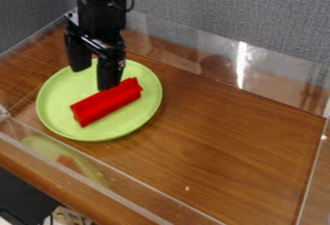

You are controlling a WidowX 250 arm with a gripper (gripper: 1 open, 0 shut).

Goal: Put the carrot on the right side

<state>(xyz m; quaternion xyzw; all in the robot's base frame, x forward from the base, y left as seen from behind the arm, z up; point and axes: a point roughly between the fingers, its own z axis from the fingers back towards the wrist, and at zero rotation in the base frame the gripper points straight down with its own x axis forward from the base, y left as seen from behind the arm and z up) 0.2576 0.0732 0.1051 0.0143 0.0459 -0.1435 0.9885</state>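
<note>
Gripper point(96, 67) points straight down with jaws spread wide and empty, hanging over the far part of the green plate point(58, 113). The carrot point(106, 102), really a red bar, lies on the plate, slanted from near-left to far-right, untouched. One finger tip looks just above or just beside the middle of the bar's far long side; contact can't be confirmed from this single view.

Step in hand looks like lining up for the grasp. To do it well: centre the jaws over the bar's middle, not its end, so it won't pivot when lifted. Turn the wrist so the fingers straddle the narrow width, across the long axis. Come down with jaws wide until the tips sit beside the bar, stopping short of the plate so it doesn't get shoved or tipped. Then close firmly and lift clear of the rim before carrying to the bare wooden table point(245, 142) on the right.
</note>
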